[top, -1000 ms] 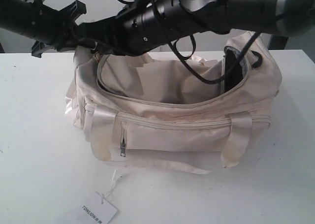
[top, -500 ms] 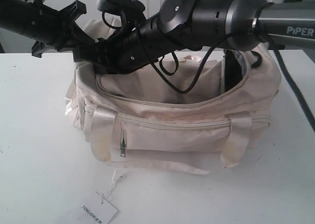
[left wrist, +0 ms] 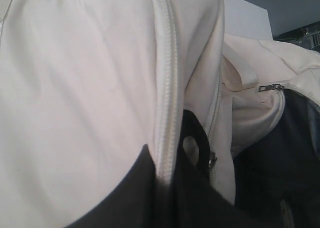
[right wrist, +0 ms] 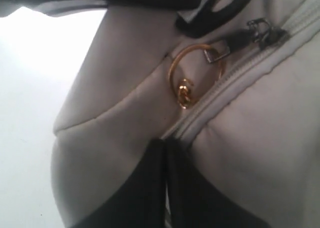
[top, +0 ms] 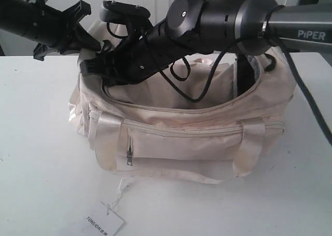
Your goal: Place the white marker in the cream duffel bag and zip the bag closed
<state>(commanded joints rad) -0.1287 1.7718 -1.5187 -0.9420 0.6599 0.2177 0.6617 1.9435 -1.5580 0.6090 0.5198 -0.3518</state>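
Right hand (right wrist: pixel 164 153) has its fingers pressed together right on the zipper track at the cream duffel bag's (top: pixel 197 142) left end, as the exterior view shows it. Can't tell if it's actually pinching anything. The slider (right wrist: pixel 260 30) sits just beside the fingertips, next to a gold ring (right wrist: pixel 192 75). Left hand (left wrist: pixel 167 155) looks clamped on the zipper seam at that same end, so it's my anchor. The top zipper (top: pixel 181 111) gapes open and runs lengthwise toward the far right end; that's my pull direction, I reckon. White marker: not visible anywhere, presumably inside.
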